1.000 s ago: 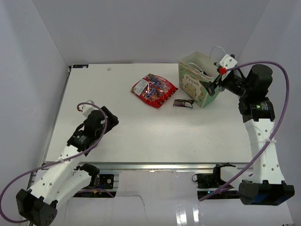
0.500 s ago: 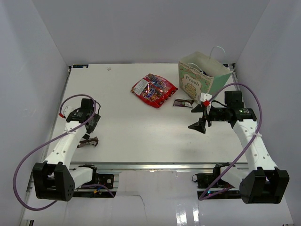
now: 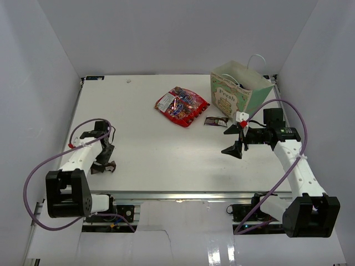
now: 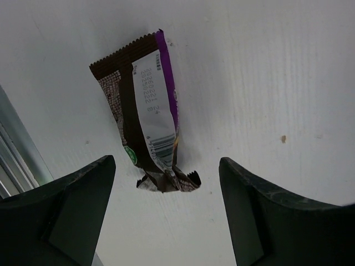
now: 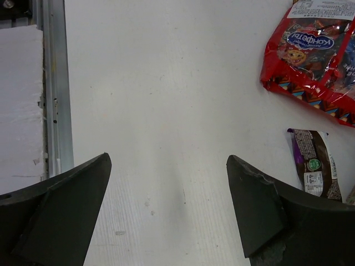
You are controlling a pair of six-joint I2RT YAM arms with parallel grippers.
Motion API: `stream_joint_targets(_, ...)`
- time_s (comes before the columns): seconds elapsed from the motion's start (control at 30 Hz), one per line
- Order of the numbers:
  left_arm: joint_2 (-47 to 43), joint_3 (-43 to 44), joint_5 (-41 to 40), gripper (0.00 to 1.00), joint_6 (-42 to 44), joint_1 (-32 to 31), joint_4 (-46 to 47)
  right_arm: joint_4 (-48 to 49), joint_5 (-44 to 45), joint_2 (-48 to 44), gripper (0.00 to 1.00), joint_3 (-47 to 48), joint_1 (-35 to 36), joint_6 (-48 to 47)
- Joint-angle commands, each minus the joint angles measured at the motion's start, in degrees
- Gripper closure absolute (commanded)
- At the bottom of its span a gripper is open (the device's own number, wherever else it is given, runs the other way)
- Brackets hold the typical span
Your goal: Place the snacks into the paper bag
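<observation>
The paper bag [image 3: 239, 93] stands open at the table's back right. A red candy bag [image 3: 181, 105] [image 5: 313, 55] lies flat left of it. One dark brown wrapper [image 3: 215, 121] [image 5: 314, 169] rests at the paper bag's foot. Another brown and purple wrapper [image 4: 147, 105] [image 3: 110, 166] lies near the left front edge. My left gripper [image 4: 166, 165] [image 3: 101, 158] hangs open over it, the wrapper's near end lying between the fingertips without touching them. Over bare table in front of the paper bag, my right gripper [image 5: 167, 160] [image 3: 236, 141] is open and holds nothing.
A metal rail [image 5: 52, 83] runs along the table's front edge. A similar rail [image 4: 16, 160] shows close to the left gripper. Grey walls close the table in on three sides.
The right gripper has come away from the paper bag's rim, down and forward over the table. The left arm has folded back to the left edge, where a brown wrapper now shows.
</observation>
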Motion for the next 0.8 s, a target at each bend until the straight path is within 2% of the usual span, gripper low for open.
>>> stream_joint_targets(0.0,1.2,-2.3,2.8,0.16,-0.7,2.6,4.1,-0.4,-1.7,0.9,0.10,-0.4,0.0,-1.2)
stream_joint_targets(0.1,2.2,-4.1,4.2,0.26,0.6,4.6,7.3,-0.3,-1.7,1.1,0.10,-0.3,-0.1,-1.1)
stream_joint_targets(0.13,2.6,-4.3,5.0,0.37,1.3,5.1,7.8,-0.4,-1.7,1.1,0.10,-0.1,-0.1,-0.9)
stream_joint_targets(0.23,4.3,-4.3,5.5,0.54,1.5,5.8,8.3,-0.4,-1.3,0.8,0.10,-0.1,-0.3,-0.4)
stream_joint_targets(0.27,4.0,-4.0,5.9,0.63,1.7,5.8,8.3,-0.3,-1.2,0.6,0.10,0.0,-0.4,-0.3)
stream_joint_targets(0.47,-3.1,-2.8,10.5,0.75,7.7,5.7,10.4,-0.3,0.5,-0.6,0.10,0.5,-0.8,0.8)
stream_joint_targets(0.53,-7.2,-1.9,17.4,0.79,13.4,5.3,13.6,-0.2,1.7,-1.0,0.10,0.7,-0.9,1.3)
stream_joint_targets(0.63,-11.0,0.7,26.4,0.84,17.8,1.3,18.1,0.0,2.9,-1.8,0.10,0.9,-1.7,2.4)
stream_joint_targets(0.77,-11.3,5.3,35.8,0.95,21.2,-12.9,29.8,0.1,5.3,-3.2,0.10,0.3,-5.4,3.4)
